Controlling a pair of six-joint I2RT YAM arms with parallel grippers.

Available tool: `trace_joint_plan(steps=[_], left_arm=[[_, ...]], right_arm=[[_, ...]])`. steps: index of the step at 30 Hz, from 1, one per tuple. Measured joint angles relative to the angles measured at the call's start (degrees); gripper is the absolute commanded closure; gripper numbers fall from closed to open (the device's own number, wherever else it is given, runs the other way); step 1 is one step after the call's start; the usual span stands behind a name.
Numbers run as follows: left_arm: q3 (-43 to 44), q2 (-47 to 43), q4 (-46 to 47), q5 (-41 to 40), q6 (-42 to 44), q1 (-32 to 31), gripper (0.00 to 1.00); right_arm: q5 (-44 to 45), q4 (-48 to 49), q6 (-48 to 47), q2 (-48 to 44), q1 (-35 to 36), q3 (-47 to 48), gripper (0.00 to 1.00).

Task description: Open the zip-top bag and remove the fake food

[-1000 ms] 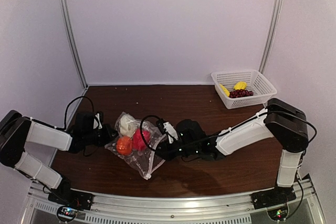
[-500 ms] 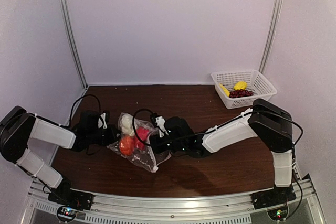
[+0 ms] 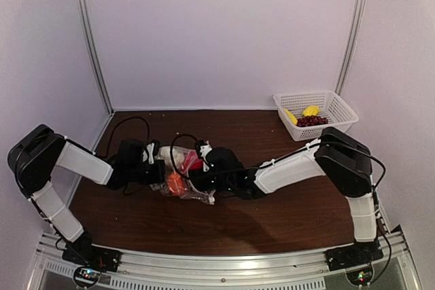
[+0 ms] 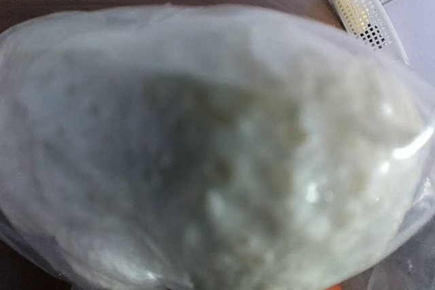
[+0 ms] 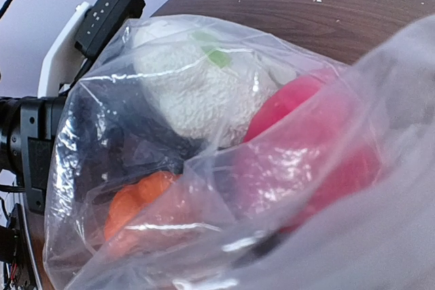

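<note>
Left pincer and right pincer have moved inward, bunching the bag between them at the left-centre of the worktop (food inside). Whether either pincer is apart or together cannot be told.

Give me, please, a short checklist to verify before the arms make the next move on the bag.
1. The zip-top bag lies between the left gripper and the right gripper: ok.
2. Both grippers hold the plastic: cannot tell, fingers hidden.
3. Bag mouth open: cannot tell, zip strip not seen.
4. Food out: not ok; the white piece, red piece and orange piece are inside.
5. The basket stands apart from the arms, far right: ok.
</note>
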Motion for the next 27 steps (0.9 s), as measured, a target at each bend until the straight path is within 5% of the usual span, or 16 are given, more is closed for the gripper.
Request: trace_joint_plan(steps=[8, 15, 27], left_arm=[[0.0, 0.1, -0.7, 1.1, 1.5, -0.3, 1.0], [0.0, 0.1, -0.7, 3.7, 1.3, -1.4, 1.0], [0.1, 0.4, -0.6, 4.3, 0.3, -1.5, 1.0]], right_arm=[[-0.8, 2.9, -0.2, -0.2, -1.0, -1.7, 0.29], [-9.6, 6.4, -2.6, -2.6, -0.6, -7.4, 0.09], [-11.9, 3.6, -2.6, 1.5, 1.4, -0.5, 0.06]])
